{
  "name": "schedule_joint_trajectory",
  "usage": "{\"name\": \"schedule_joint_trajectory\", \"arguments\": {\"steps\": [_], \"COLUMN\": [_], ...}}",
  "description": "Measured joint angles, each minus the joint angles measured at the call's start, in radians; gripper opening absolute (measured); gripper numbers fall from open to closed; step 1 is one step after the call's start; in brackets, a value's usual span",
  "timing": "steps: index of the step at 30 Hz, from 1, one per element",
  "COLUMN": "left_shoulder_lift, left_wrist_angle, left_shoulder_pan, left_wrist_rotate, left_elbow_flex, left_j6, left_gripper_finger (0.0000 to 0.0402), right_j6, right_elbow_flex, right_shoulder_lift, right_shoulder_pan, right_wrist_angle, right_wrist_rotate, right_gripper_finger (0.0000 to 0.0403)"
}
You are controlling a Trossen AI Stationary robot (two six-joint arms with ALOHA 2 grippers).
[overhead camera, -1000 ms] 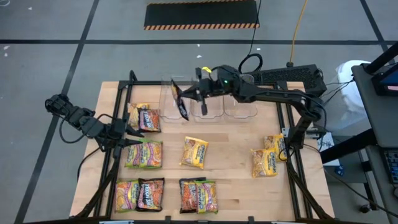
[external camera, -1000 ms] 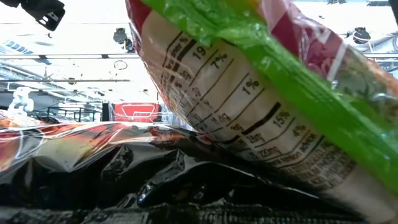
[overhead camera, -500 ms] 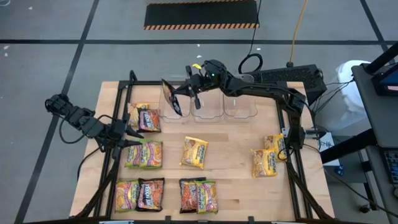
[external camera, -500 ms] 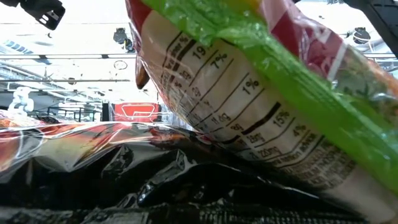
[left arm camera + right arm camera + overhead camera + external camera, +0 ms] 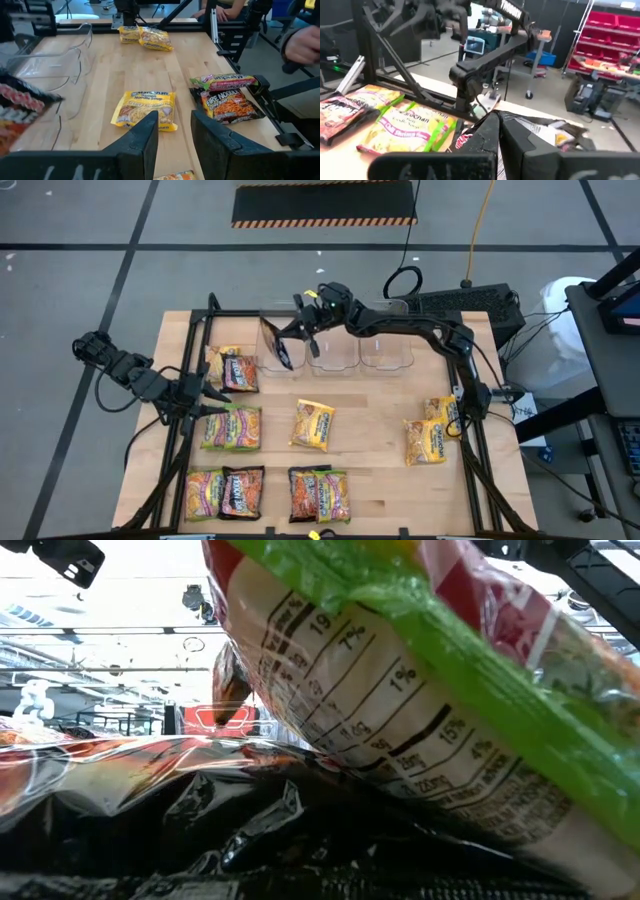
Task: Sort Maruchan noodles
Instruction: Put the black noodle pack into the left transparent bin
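The right tool (image 5: 297, 330) gripped a crinkly black-and-red noodle packet (image 5: 281, 347) above the leftmost clear plastic bin (image 5: 270, 340); the left tool (image 5: 208, 402) hung open over the wooden worktop (image 5: 380, 440).

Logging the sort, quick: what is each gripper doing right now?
Left gripper: open, empty, high above the table's left edge.
Right gripper: shut on a black noodle packet, over the leftmost clear bin.
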Motion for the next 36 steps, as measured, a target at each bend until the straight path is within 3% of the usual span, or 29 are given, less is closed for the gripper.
{"name": "schedule_joint_trajectory", "arguments": {"steps": [22,26,36], "left_shoulder_lift": [0.000,0.000,0.000], "left_wrist_angle": [0.016,0.023,0.024], "left_shoulder_pan": [0.000,0.000,0.000], "left_wrist_rotate": [0.019,0.019,0.019], "left_elbow_flex": [0.000,0.000,0.000], "left_j6": [-0.003,-0.004,-0.018], "left_gripper_finger": [0.0122,0.0122,0.0122], "right_j6": [-0.038,-0.043,-0.004], "right_elbow_flex": [0.000,0.000,0.000], "right_shoulder_lift": [0.031,0.031,0.028], "right_shoulder_pan": [0.027,0.030,0.010], "right_wrist_angle": [-0.144,-0.143,-0.049], "right_wrist_rotate": [-0.183,-0.233,-0.233], "right_gripper_finger": [0.0000,0.0000,0.0000]}}
